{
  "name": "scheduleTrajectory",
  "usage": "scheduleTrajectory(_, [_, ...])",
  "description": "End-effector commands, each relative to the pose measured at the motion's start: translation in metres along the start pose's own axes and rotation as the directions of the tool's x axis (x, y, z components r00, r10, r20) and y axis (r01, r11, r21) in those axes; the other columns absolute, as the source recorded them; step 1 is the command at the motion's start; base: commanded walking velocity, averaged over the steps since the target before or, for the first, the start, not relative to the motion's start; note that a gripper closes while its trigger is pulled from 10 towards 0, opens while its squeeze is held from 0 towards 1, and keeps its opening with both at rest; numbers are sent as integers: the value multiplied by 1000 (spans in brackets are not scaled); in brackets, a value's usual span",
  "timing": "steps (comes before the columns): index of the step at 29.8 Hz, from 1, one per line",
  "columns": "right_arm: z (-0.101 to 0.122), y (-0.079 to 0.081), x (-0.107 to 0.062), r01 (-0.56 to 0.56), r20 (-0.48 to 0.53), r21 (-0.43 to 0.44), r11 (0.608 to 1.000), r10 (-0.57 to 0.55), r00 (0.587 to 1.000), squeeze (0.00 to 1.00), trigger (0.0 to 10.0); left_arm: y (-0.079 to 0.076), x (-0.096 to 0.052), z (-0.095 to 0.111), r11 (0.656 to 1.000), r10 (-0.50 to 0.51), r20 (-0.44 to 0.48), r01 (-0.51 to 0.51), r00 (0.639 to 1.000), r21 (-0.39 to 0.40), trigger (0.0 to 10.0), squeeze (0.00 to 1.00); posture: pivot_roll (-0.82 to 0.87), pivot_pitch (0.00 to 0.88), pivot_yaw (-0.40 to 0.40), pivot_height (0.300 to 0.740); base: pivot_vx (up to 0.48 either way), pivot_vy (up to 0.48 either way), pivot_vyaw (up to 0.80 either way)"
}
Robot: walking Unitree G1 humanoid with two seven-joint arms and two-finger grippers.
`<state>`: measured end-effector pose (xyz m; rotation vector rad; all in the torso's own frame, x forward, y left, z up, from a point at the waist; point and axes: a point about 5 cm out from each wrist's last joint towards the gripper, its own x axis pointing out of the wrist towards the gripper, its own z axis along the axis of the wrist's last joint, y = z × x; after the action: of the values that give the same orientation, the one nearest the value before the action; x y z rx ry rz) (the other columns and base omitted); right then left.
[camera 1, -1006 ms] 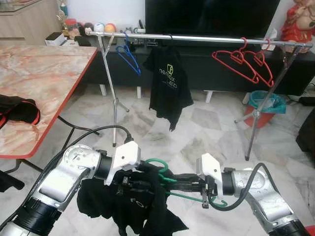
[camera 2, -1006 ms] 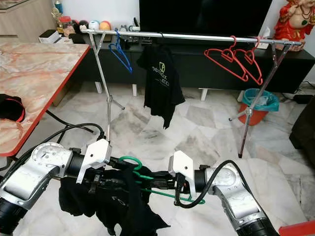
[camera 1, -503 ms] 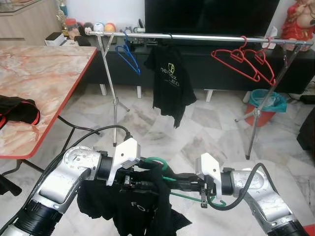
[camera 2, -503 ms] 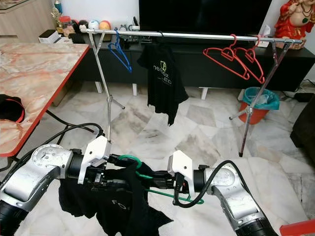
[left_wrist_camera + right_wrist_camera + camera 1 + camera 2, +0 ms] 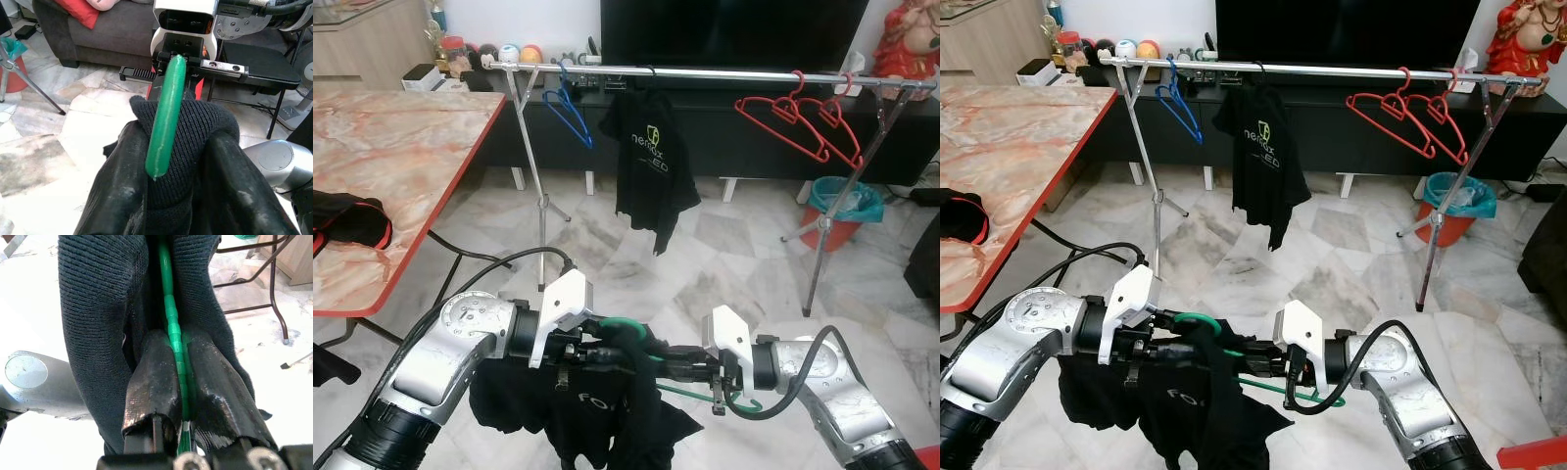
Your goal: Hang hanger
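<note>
— Two grippers meet low in the middle of the frame. Where is the green hanger [image 5: 628, 325]?

— It lies between them, in the lower centre of the head views, with a black shirt [image 5: 597, 416] draped over it. The shirt hangs down toward the marble floor [image 5: 724, 255].

— How does the left gripper [image 5: 168, 161] stand?

— In its wrist view, its two fingers [image 5: 120, 196] are pressed on the knitted collar of the shirt, with the green hook of the hanger lying free over it. So the jaws are clamped on the collar only.

— And the right gripper [image 5: 178, 382]?

— Its fingers [image 5: 151, 377] are closed on the thin green wire of the hanger, and the dark cloth is on both sides of the wire.

— What is farther away?

— One clothes rail [image 5: 724, 75] runs across the top of the frame. On it hang a blue hanger [image 5: 570, 116] at the upper left, a black T-shirt [image 5: 648, 166] near the middle, and two red hangers [image 5: 803, 122] at the upper right. At the left edge stands a marble table [image 5: 391, 186] with a dark garment [image 5: 350, 217] on it.
</note>
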<state>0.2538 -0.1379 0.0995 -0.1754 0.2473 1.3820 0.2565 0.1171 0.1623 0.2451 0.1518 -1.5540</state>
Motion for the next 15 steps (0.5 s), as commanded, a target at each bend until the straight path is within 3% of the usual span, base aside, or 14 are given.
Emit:
scheduleTrajectory(1, [2,-4,-3,28,1,-14,1000,-28,1000,0,0,-2,-3,6,1000,-14,15,14,1000,13,0,0,59,23,3,740,0,0,0])
scheduleTrajectory(15, [-3,-16,-29,138,-24,-15,990,-139,990,0,0,-5,-15,1,1000,17,4,-17,1000,-22,0,0,59,25,5,740,0,0,0])
